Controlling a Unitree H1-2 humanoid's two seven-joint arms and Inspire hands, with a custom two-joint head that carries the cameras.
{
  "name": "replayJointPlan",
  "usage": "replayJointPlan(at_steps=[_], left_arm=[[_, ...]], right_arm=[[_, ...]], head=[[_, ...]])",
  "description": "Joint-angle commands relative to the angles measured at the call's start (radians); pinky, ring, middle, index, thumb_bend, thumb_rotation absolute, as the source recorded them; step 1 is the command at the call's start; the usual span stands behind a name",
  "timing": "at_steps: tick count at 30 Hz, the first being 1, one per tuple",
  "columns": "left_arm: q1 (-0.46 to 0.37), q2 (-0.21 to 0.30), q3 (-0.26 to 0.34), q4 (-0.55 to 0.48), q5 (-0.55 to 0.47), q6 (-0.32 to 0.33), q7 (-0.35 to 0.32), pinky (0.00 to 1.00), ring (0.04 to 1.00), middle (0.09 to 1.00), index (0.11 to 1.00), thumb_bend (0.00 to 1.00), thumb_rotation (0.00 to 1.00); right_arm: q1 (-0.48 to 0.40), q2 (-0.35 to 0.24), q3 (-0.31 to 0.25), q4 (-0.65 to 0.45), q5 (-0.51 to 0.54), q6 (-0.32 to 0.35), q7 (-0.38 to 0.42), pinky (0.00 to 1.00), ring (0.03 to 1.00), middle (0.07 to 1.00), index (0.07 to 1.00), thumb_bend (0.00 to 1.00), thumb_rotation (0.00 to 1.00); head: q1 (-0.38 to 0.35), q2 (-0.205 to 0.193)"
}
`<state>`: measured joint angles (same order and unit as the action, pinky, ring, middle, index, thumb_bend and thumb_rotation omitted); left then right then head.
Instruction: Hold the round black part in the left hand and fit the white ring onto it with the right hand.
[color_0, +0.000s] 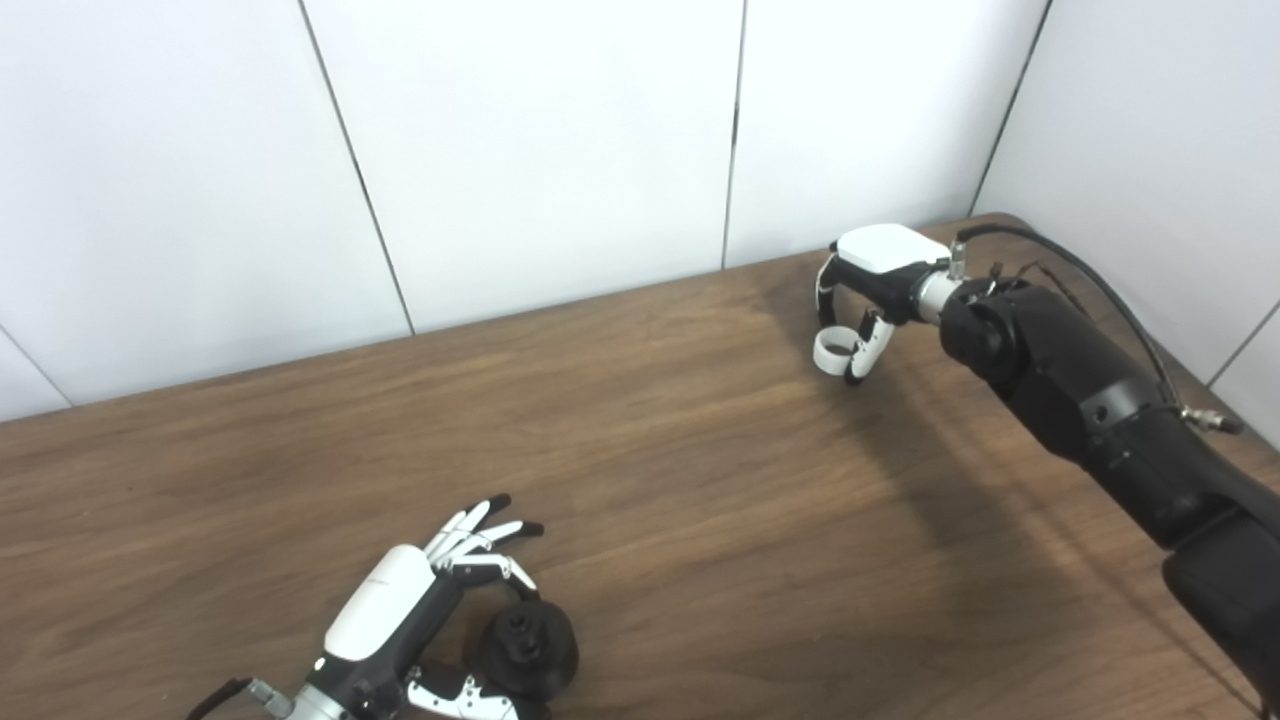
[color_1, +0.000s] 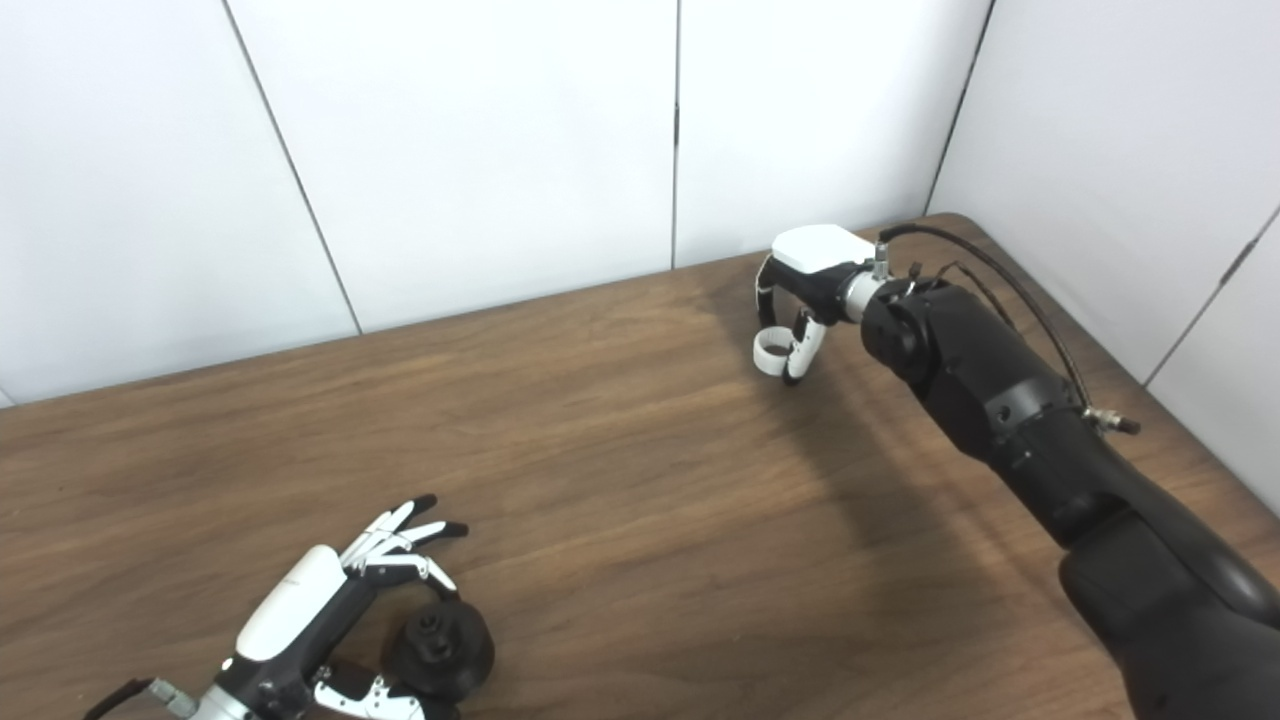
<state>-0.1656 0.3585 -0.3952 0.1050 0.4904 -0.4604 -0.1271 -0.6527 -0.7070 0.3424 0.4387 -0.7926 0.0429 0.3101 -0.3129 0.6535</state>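
Note:
The round black part (color_0: 527, 648) is in my left hand over the wooden table (color_0: 640, 480) near the front left; it also shows in the right eye view (color_1: 441, 647). My left hand (color_0: 415, 620) is around it, thumb under and one finger curled over its top, the other fingers spread. I cannot tell if the grasp is firm. The white ring (color_0: 832, 350) is at the far right of the table, pinched between the thumb and fingers of my right hand (color_0: 870, 290), which is curled down over it. The ring also shows in the right eye view (color_1: 771, 352).
White wall panels (color_0: 550, 150) stand behind the table and along its right side. The table's far right corner (color_1: 950, 220) is rounded. My black right forearm (color_0: 1100, 410) crosses the right part of the table.

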Motion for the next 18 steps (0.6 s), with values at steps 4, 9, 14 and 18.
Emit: replayJointPlan(at_steps=[4, 9, 14, 18], left_arm=[[0.015, -0.004, -0.007, 0.04, -0.008, -0.009, 0.026, 1.0, 1.0, 0.879, 0.483, 0.52, 0.05], [-0.002, -0.012, -0.009, 0.07, -0.017, -0.009, 0.033, 1.0, 1.0, 0.879, 0.483, 0.52, 0.05], [-0.031, -0.032, -0.003, 0.136, -0.023, -0.009, 0.041, 1.0, 1.0, 0.883, 0.483, 0.52, 0.05], [-0.057, -0.044, -0.011, 0.198, -0.015, -0.009, 0.062, 1.0, 1.0, 0.879, 0.483, 0.52, 0.05]], right_arm=[[-0.042, -0.024, -0.021, -0.014, 0.002, -0.009, -0.029, 1.0, 0.976, 0.828, 0.483, 0.53, 0.14], [-0.038, -0.037, -0.027, -0.042, 0.005, -0.028, -0.029, 1.0, 0.98, 0.827, 0.483, 0.53, 0.14], [-0.034, -0.039, -0.041, -0.136, 0.007, -0.021, -0.009, 1.0, 0.984, 0.827, 0.483, 0.53, 0.14], [-0.032, -0.034, -0.054, -0.213, 0.026, -0.046, 0.004, 1.0, 0.983, 0.831, 0.483, 0.53, 0.14]], head=[[0.0, 0.0], [0.004, -0.006], [0.024, -0.002], [0.041, -0.005]])
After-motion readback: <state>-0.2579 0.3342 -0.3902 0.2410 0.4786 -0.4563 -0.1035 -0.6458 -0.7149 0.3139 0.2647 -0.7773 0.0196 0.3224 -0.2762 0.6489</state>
